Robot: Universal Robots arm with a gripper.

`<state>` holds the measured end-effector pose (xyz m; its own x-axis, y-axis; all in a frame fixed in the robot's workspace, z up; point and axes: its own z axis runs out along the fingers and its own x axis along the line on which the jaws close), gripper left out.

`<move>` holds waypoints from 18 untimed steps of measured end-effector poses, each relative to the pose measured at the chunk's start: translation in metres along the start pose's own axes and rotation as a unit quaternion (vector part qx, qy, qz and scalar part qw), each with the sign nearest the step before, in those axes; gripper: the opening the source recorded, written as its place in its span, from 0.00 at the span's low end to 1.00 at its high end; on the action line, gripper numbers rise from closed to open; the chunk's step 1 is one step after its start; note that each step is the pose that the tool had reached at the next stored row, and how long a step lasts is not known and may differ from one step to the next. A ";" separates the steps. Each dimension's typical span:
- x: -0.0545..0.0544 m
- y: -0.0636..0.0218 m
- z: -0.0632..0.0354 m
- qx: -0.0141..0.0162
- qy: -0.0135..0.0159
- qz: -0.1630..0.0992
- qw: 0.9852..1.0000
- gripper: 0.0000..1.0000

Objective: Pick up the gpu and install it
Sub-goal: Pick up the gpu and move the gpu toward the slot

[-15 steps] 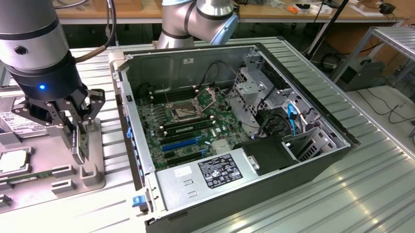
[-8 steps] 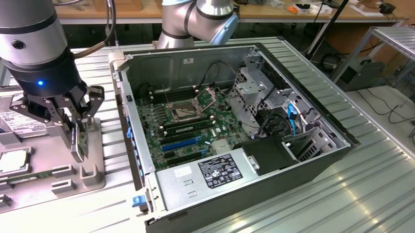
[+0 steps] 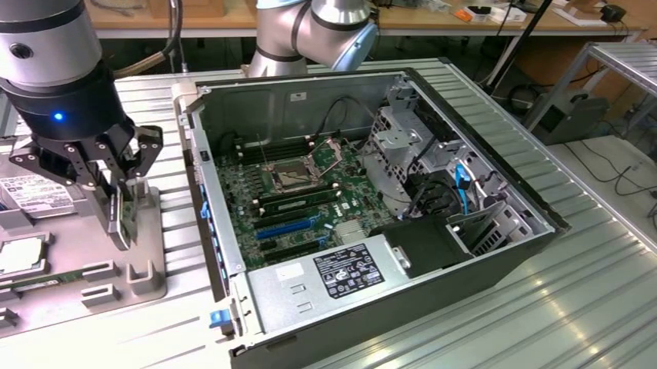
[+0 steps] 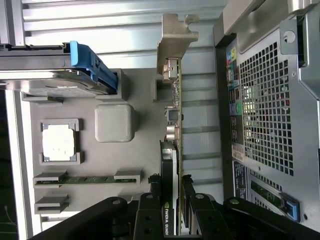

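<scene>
The gpu (image 3: 125,219) stands on its long edge over the grey parts tray (image 3: 154,265) at the exterior view's left, beside the open computer case (image 3: 482,146). My gripper (image 3: 121,201) comes down on the gpu from above, one finger on each flat face, shut on it. In the wrist view I see the gpu (image 4: 173,125) edge-on, its pale metal bracket (image 4: 175,40) at the far end, and my gripper (image 4: 171,184) with dark fingertips (image 4: 154,186) pressed on both sides. I cannot tell whether the card is lifted off the tray. The motherboard (image 3: 298,192) with blue slots (image 3: 288,227) lies open in the case.
On the tray (image 4: 100,160) lie a hard drive (image 4: 60,75) in a blue carrier, a processor (image 4: 58,141) and a memory stick (image 4: 87,179). The case's perforated rear panel (image 4: 270,110) runs close beside the card. Inside the case, a power supply (image 3: 349,273) and drive cage (image 3: 401,146) flank the motherboard.
</scene>
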<state>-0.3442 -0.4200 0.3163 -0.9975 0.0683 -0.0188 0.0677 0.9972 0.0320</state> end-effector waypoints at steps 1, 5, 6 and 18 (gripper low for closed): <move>0.000 0.0003 -0.0012 0.000 0.000 0.000 1.000 0.27; 0.000 0.0010 -0.0056 0.001 0.000 0.000 1.000 0.27; 0.000 0.0012 -0.0067 0.001 0.000 0.000 1.000 0.27; 0.000 0.0026 -0.0209 0.002 0.000 0.000 1.000 0.27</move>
<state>-0.3442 -0.4181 0.3373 -0.9975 0.0686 -0.0190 0.0680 0.9973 0.0287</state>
